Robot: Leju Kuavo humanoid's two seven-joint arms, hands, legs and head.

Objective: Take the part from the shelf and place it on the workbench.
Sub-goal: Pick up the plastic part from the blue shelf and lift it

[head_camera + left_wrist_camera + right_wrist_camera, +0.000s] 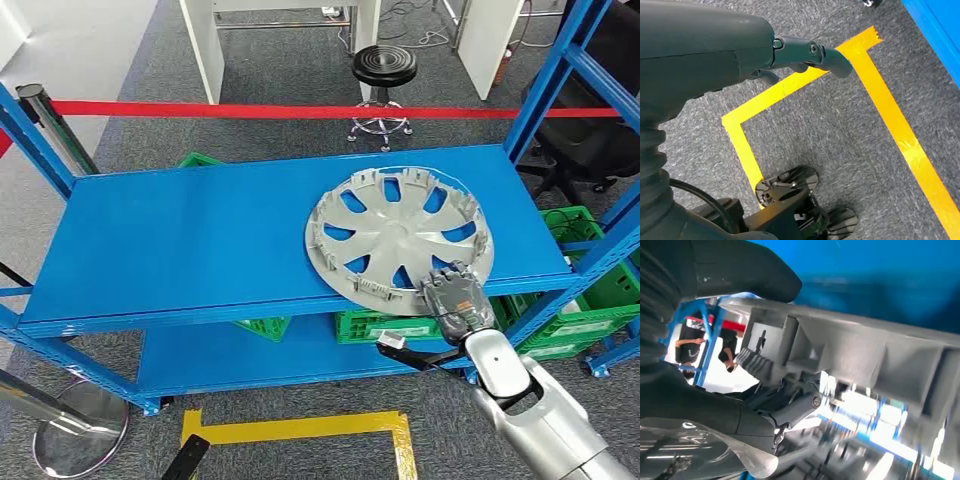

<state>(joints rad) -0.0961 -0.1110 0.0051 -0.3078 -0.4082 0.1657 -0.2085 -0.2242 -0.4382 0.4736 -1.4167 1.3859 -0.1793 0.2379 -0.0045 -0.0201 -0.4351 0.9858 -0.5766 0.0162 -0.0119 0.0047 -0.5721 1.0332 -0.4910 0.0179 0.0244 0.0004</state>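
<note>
At the blue shelf (pixel 189 240), my right hand (pixel 451 297) closes on the near rim of the wheel cover (pixel 398 240), thumb above and fingers beneath in the right wrist view: the pickup step, I judge. The silver-grey plastic cover lies face down on the top shelf board, toward its right end, its near edge overhanging the front lip, spokes and clip tabs showing. Next comes a level lift clear of the shelf. My left hand (pixel 806 55) hangs over yellow floor tape (pixel 881 100), fingers loosely apart, holding nothing.
</note>
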